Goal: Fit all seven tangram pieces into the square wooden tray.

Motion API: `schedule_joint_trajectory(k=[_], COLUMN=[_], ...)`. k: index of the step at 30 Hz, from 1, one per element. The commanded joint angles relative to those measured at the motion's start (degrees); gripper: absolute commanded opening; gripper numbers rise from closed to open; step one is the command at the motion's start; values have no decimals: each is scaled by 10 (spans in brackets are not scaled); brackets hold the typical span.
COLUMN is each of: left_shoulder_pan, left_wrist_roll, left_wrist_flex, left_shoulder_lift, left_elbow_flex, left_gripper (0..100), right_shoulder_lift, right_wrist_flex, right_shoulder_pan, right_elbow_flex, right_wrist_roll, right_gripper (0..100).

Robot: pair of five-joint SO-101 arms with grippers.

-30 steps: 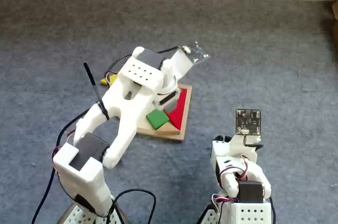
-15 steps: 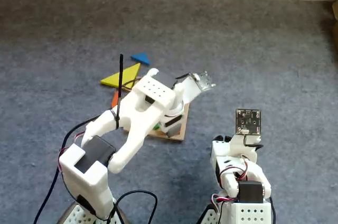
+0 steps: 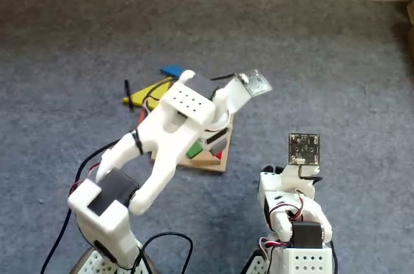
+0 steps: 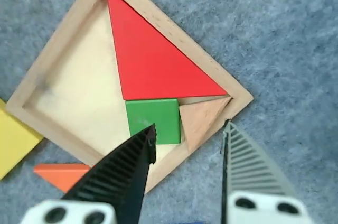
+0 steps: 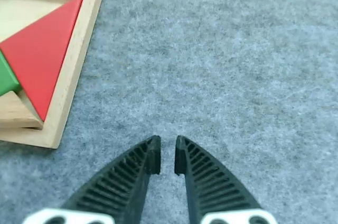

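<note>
On the grey carpet (image 3: pixel 323 61) the left arm (image 3: pixel 174 119) leans over the square wooden tray (image 4: pixel 174 38), which holds three pieces so far; the red triangle (image 4: pixel 153 60) lies long-edge against one rim, probably to leave the rest open; the yellow triangle (image 4: pixel 13 142) waits just outside; the green square (image 4: pixel 156 118) and wooden triangle (image 4: pixel 200 118) nest against the red one; an orange piece (image 4: pixel 60 174) and a blue piece (image 3: pixel 172 70) lie loose nearby; the left gripper (image 4: pixel 188 129) hovers spread and empty above the wooden triangle; the right gripper (image 5: pixel 166 145), nearly pressed together on nothing, sits well aside.
</note>
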State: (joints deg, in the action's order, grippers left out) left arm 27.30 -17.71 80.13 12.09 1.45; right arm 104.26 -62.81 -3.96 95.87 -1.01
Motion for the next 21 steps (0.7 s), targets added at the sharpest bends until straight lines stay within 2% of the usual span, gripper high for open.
schedule_joint_trajectory(k=[1,6,13,21], left_shoulder_pan=[8,7,-6,-7], left_wrist_roll=[11,11,12,14], left_wrist_flex=[38,27,-98,-206], left_shoulder_lift=[-102,-188,-229,-228], left_elbow_flex=[-13,86,250,325], left_gripper=[203,206,207,207], right_shoulder_lift=[8,8,8,8], right_wrist_flex=[1,1,0,0], right_shoulder_pan=[8,8,8,8], right_elbow_flex=[52,52,52,52], right_wrist_roll=[-6,-6,-6,-6], right_gripper=[66,66,66,66])
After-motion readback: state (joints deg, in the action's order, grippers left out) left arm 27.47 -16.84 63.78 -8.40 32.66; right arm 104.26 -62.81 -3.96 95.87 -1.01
